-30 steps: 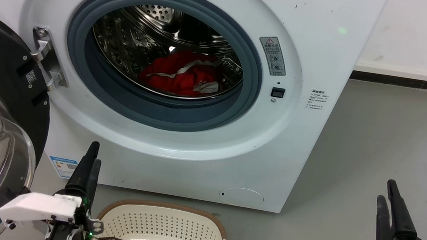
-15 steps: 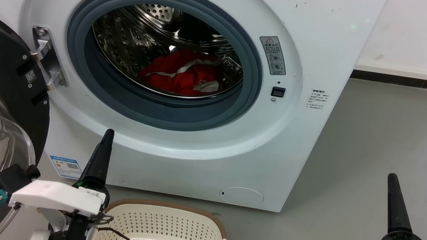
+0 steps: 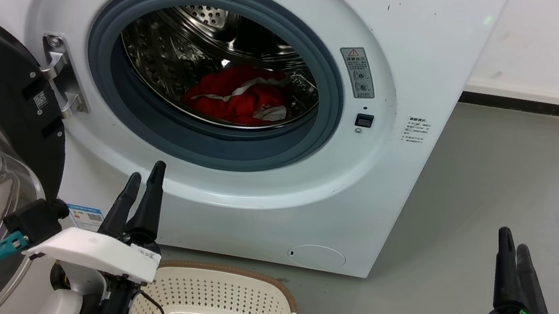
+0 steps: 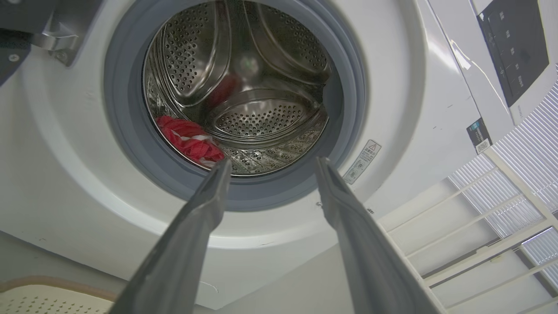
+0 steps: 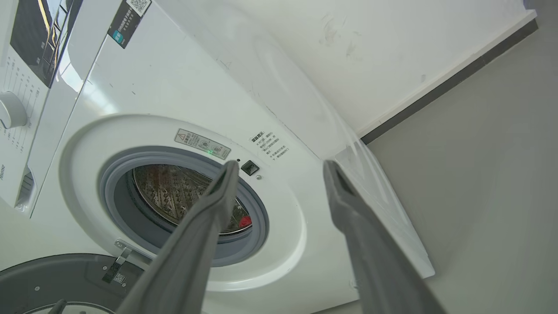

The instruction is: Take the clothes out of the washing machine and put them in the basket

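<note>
Where the crumpled red fabric garment [image 3: 235, 98] lies: crosswise, low inside white front-loading washer's [image 3: 426, 62] steel drum [image 3: 162, 51].
Left gripper [image 3: 147, 173]: nearer, below porthole [image 3: 202, 154], garment up ahead, fingers [image 4: 192, 235] apart.
Right gripper [image 3: 512, 241]: well aside, fingers [image 5: 200, 235] apart.

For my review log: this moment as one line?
phase: before reach | red fabric garment: in steel drum | cream perforated plastic basket: on floor | left gripper: open, empty | right gripper: open, empty

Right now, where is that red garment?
In the head view, the red garment lies low in the washing machine, on its steel drum; the basket stands below.
</note>
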Tool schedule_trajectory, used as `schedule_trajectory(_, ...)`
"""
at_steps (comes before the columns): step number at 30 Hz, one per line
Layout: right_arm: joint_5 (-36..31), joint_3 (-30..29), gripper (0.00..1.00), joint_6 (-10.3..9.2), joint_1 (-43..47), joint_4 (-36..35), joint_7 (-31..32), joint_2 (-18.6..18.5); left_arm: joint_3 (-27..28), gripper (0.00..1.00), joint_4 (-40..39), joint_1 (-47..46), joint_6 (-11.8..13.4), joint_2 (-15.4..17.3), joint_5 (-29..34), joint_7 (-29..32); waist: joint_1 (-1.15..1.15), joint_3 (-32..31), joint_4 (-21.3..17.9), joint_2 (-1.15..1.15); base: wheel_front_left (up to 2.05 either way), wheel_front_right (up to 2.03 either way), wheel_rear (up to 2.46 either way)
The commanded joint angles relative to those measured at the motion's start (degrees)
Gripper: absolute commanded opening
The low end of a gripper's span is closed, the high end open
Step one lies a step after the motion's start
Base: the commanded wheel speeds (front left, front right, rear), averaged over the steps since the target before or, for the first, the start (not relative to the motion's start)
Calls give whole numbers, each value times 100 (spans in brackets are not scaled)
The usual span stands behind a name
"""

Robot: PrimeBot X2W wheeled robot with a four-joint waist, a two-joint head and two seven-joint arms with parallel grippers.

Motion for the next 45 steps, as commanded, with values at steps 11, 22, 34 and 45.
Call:
schedule_trajectory(11, -1249, 28, 100, 2, 78, -155, -250, -5, -193, 100, -46, -173, 87, 17, 1162, -240, 0, -32, 9, 0, 0, 0, 0)
schedule_trajectory(22, -2173, 12, 100, 2, 141, -103, -425, -4, -288, 100, 61, -219, 131, 17, 2035, -420, 0, -55, 9, 0, 0, 0, 0)
schedule_trajectory(34, -2974, 1, 100, 2, 162, -76, -578, -3, -380, 100, 177, -304, 182, 29, 2839, -589, 0, -39, 12, 0, 0, 0, 0)
schedule_trajectory(45, -3577, 1, 100, 1, 165, -71, -696, -1, -437, 100, 256, -338, 248, 30, 3433, -733, 0, -27, 36, 0, 0, 0, 0)
